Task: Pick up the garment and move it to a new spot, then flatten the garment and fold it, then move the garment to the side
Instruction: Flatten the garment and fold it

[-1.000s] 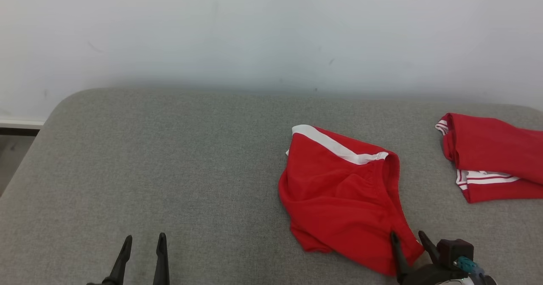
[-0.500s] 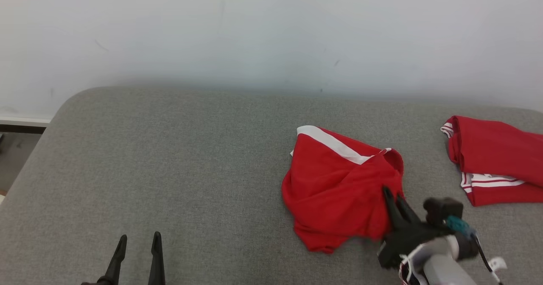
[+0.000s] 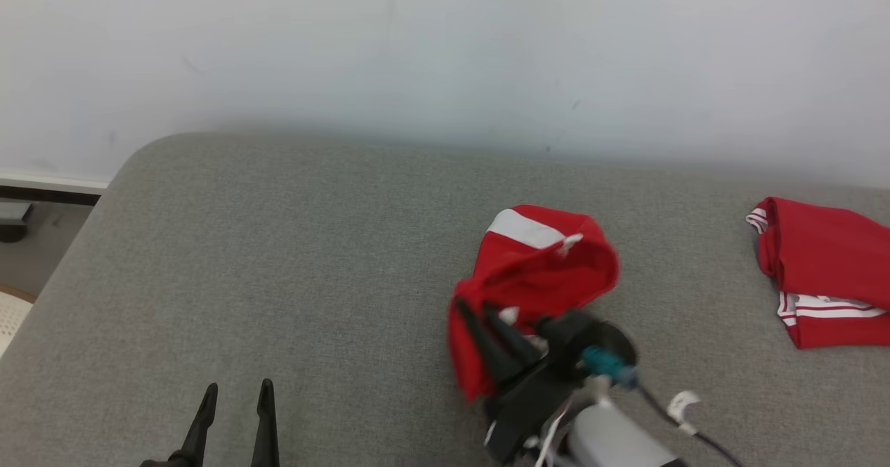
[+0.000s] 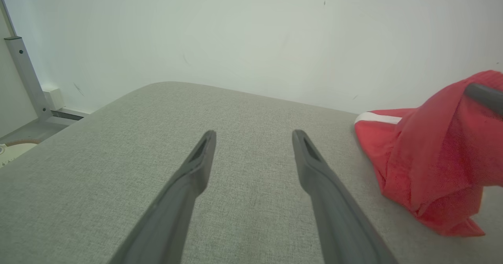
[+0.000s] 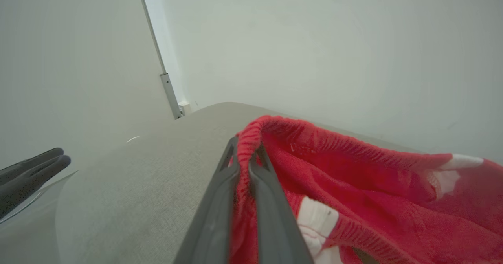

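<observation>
A crumpled red garment with a white band is seen part-lifted over the right half of a grey fabric-covered bench. Its ribbed hem is pinched in the pressed-together right hand, and its lower folds are draped on the cushion. The left hand is held spread and empty near the front edge. For a clean carry, the cloth is best raised until it hangs free, then laid in the open space to the left, well apart from the folded red-and-white garment at far right.
</observation>
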